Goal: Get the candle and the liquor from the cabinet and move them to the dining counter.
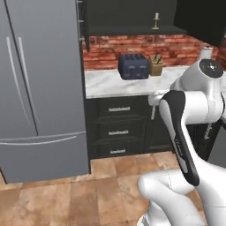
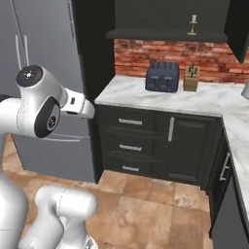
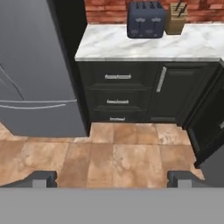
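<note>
The candle [image 1: 156,21] [image 2: 193,24], a short cream stub in a golden candlestick, stands on the dark inner shelf of the cabinet [image 1: 132,29] [image 2: 165,34], high above the brick wall. The liquor and the dining counter are out of view. My gripper [image 3: 113,179] is open, its two dark fingertips [image 3: 43,178] far apart with nothing between them. It hangs in front of the lower drawers, well below and short of the candle, and looks down at the floor tiles.
A grey fridge [image 1: 39,88] [image 2: 44,53] stands on the left. A dark toaster [image 1: 133,66] [image 2: 163,76] and a knife block [image 1: 155,65] [image 2: 191,79] sit on the marble worktop [image 1: 110,84] [image 2: 146,95] against the brick wall. Dark drawers [image 3: 117,89] are below it.
</note>
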